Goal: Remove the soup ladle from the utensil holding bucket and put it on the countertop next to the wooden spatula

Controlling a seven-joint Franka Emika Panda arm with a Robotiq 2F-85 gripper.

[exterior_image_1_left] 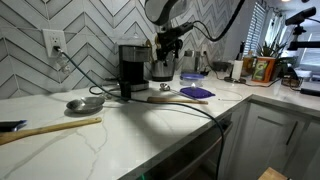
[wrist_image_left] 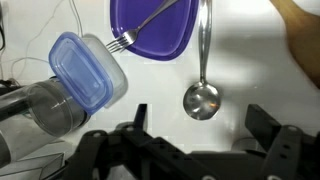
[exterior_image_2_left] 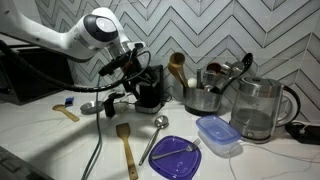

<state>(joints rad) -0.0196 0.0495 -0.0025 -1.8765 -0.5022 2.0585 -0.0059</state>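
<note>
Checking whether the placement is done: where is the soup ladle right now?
In an exterior view the soup ladle lies flat on the countertop, between the wooden spatula and the purple plate, in front of the robot arm.

Kitchen odds and ends along a herringbone tile wall [exterior_image_2_left: 230, 30].
A fork [wrist_image_left: 150, 25] lies across a purple plate [exterior_image_2_left: 175, 166], its tines pointing toward a clear container with a blue lid [exterior_image_2_left: 218, 135] just beside it. A glass kettle [exterior_image_2_left: 258, 108] stands behind them, a black coffee maker [exterior_image_2_left: 150, 88] stands further along, and a wall outlet [exterior_image_1_left: 54, 42] is set in the tile.
</note>
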